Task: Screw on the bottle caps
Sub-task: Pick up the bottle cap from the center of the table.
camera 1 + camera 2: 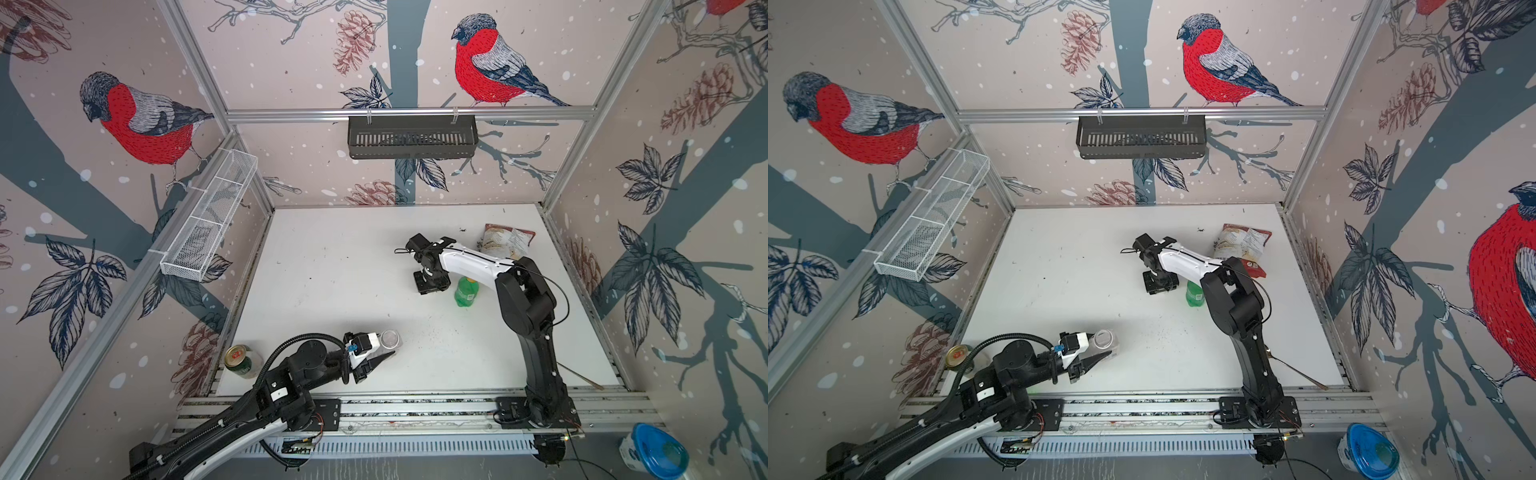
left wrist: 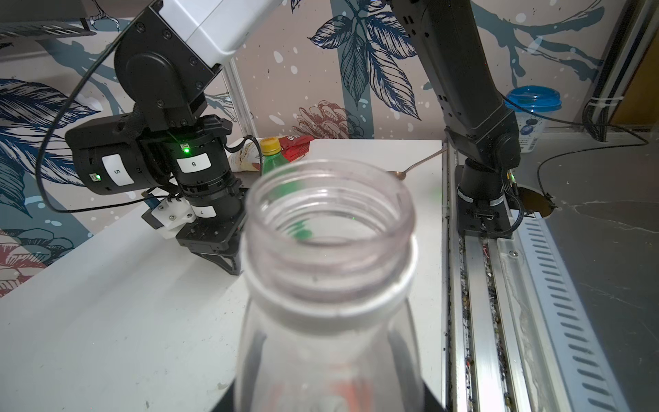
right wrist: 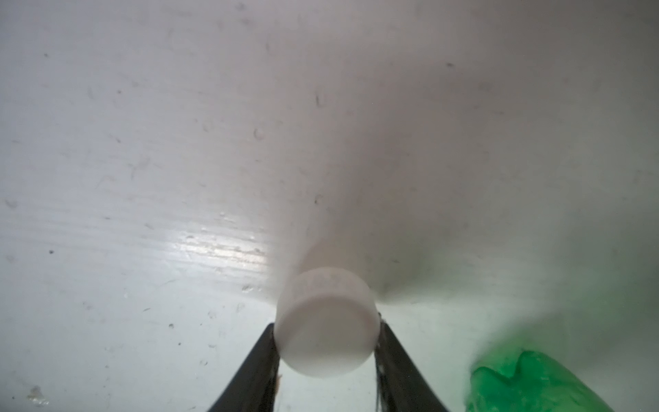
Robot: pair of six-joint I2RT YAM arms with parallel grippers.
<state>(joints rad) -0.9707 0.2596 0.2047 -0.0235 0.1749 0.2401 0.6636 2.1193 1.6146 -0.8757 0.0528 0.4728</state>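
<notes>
In both top views the left gripper (image 1: pixel 386 350) is over the near left part of the white tabletop (image 1: pixel 332 270), its black fingers closed around a clear squarish plastic bottle (image 1: pixel 390 338) that stands upright with its wide mouth uncapped; a green-and-gold drink can (image 1: pixel 240 360) stands nearby at the near left corner; further back, the right gripper (image 1: pixel 430 286) points down at the table, just beside a translucent green plastic bottle (image 1: pixel 467 297), which stands upright with a small orange-yellow screw cap (image 1: pixel 468 281) on its neck; what that gripper has between its fingers cannot be told from above; a crumpled red-and-white snack packet (image 1: pixel 509 239) lies behind the right arm; a long-handled metal spoon (image 1: pixel 582 376) lies at the near right edge.

In the left wrist view the clear bottle's threaded neck fills the middle, open; dark finger shapes flank its body on both sides; beyond it the right gripper hangs low over the table, and the capped green bottle shows behind.

In the right wrist view a small round white plastic screw cap (image 3: pixel 326 333) sits between two black fingers (image 3: pixel 249 374), which are part open and not clamped on it; whether the cap touches the table cannot be told; the green bottle's base shows blurred beside it.
</notes>
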